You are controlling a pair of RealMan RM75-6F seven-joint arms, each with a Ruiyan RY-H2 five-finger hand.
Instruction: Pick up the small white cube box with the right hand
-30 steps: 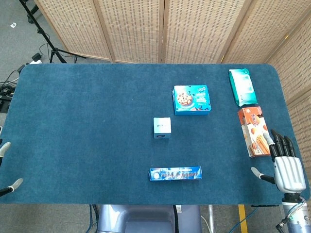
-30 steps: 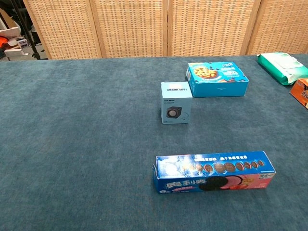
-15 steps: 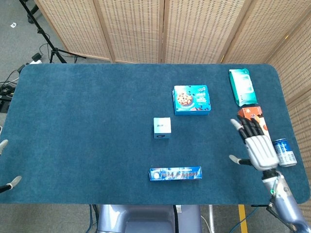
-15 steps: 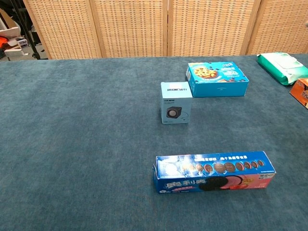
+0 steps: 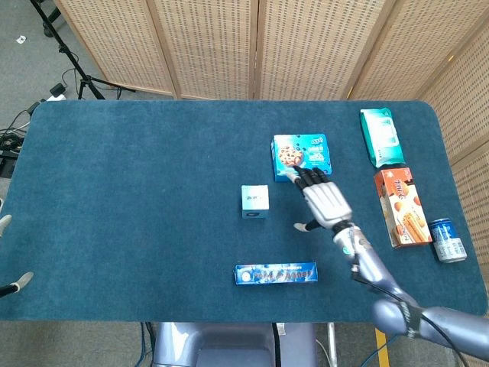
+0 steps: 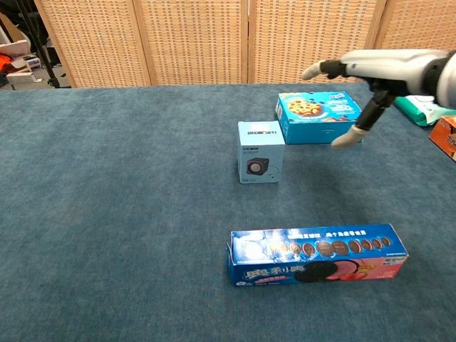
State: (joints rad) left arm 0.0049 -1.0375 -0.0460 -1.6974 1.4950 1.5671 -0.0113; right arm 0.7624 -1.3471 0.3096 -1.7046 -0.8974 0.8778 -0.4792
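I am on the approach. On the blue carpeted worktop (image 5: 137, 191) the small white cube box (image 5: 255, 201) stands upright near the middle, untouched. My right hand (image 5: 325, 202) hovers to the right of that box, holding nothing, fingers spread. Next, I judge, it must travel left and close around the box. My left hand (image 5: 14, 256) is mostly cut off; it is open above the table.

A staged test room rather than a home. The blue-carpeted table (image 5: 137, 191) stands before wicker folding screens (image 5: 206, 46), and a black tripod stand (image 5: 65, 53) and loose cables (image 5: 11, 141) sit on grey floor.
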